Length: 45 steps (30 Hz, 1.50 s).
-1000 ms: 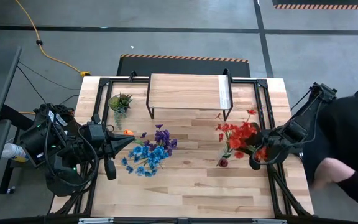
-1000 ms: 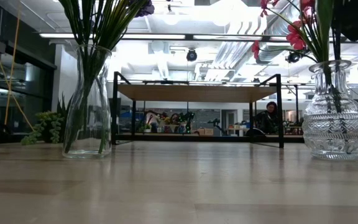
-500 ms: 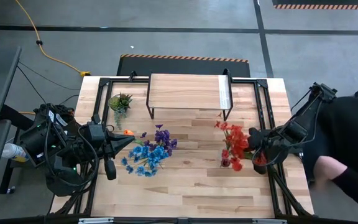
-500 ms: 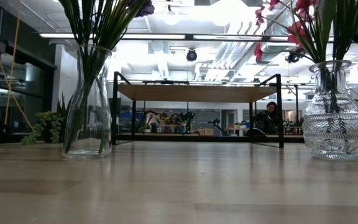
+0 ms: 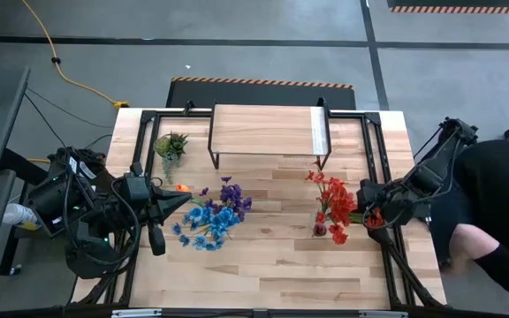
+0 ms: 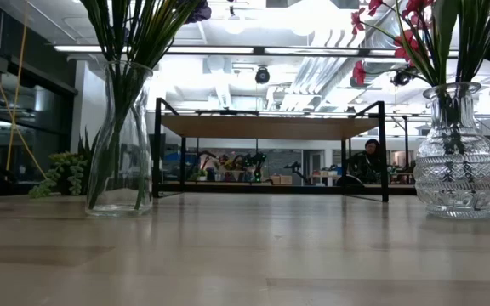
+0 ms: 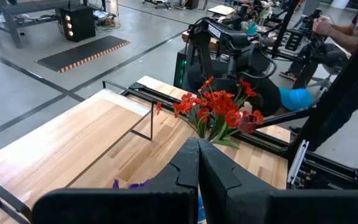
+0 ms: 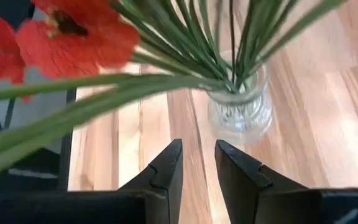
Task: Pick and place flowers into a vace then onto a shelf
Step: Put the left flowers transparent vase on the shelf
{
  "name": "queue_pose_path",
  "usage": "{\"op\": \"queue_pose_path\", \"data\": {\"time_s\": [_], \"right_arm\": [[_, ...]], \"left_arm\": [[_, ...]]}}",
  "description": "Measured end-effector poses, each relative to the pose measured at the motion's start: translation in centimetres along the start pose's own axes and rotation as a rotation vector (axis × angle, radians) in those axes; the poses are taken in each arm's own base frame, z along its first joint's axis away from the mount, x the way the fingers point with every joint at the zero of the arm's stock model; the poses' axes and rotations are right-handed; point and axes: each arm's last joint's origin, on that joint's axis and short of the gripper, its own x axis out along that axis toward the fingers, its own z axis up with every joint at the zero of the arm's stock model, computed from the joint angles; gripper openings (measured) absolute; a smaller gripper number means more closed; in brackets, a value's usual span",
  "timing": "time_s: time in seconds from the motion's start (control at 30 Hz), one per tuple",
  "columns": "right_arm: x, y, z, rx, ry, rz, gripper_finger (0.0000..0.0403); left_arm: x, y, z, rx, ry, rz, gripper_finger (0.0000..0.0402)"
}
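Red flowers point(image 5: 332, 205) stand with their stems in a round cut-glass vase point(image 6: 458, 157) on the right of the table. My right gripper point(image 8: 199, 163) hovers open just right of them, slanting down at the vase point(image 8: 238, 109). A red bloom point(image 8: 73, 37) and long leaves pass close over its fingers. Blue, purple and orange flowers point(image 5: 212, 216) stand in a tall glass vase point(image 6: 117, 140) at the left. My left gripper point(image 7: 197, 163) waits shut, raised to their left. The shelf point(image 5: 268, 131) stands at the far edge.
A small spiky green plant point(image 5: 170, 144) sits left of the shelf. A person's dark sleeve and hand point(image 5: 493, 234) are beside the table's right edge, behind my right arm. Bare wood lies between the two vases and along the near edge point(image 5: 263, 274).
My right gripper has turned and drawn a little back toward the table's right edge, leaving the top corner of the low view. The red blooms have swung toward the table's left and bunched closer over their vase. The vase has stayed in place.
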Motion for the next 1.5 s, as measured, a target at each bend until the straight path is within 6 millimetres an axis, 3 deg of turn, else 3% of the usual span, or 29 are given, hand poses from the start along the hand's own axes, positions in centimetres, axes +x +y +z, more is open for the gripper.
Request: {"op": "queue_pose_path", "data": {"time_s": [0.7, 1.5], "right_arm": [[-0.5, -0.2, -0.3, 0.016, 0.077, 0.077, 0.0096], [-0.7, -1.4, -1.6, 0.092, 0.261, -0.017, 0.0168]], "left_arm": [[0.0, 0.0, 0.0, 0.000, 0.000, 0.000, 0.0042], [0.0, 0.0, 0.0, 0.022, 0.000, 0.000, 0.0042]]}}
